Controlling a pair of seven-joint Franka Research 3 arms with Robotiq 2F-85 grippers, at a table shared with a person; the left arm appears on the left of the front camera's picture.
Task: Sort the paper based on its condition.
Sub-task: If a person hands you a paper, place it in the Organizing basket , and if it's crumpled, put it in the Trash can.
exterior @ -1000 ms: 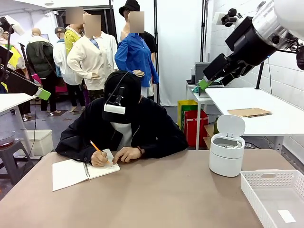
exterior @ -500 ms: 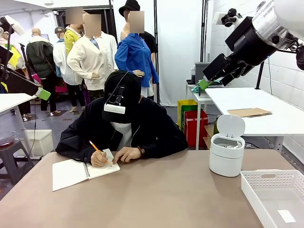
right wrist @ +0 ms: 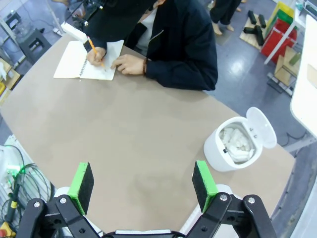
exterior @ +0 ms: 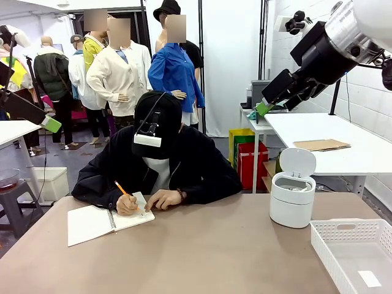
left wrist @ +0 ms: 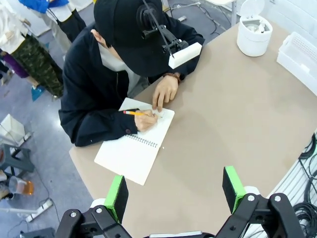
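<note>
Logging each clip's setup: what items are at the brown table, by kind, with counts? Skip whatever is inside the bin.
Spiral notebook: 1
Pencil: 1
Round white bin: 1
White basket: 1
Flat paper slip: 1
Total: 5

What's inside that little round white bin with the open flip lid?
Crumpled white paper wads lie inside the round white plastic bin, seen from the right wrist view. Anything beneath the top wads, and the bin's bottom, is covered.

The left tool [left wrist: 175, 191] and right tool [right wrist: 142, 182] hover raised high, each with jaws spread wide and empty.
</note>
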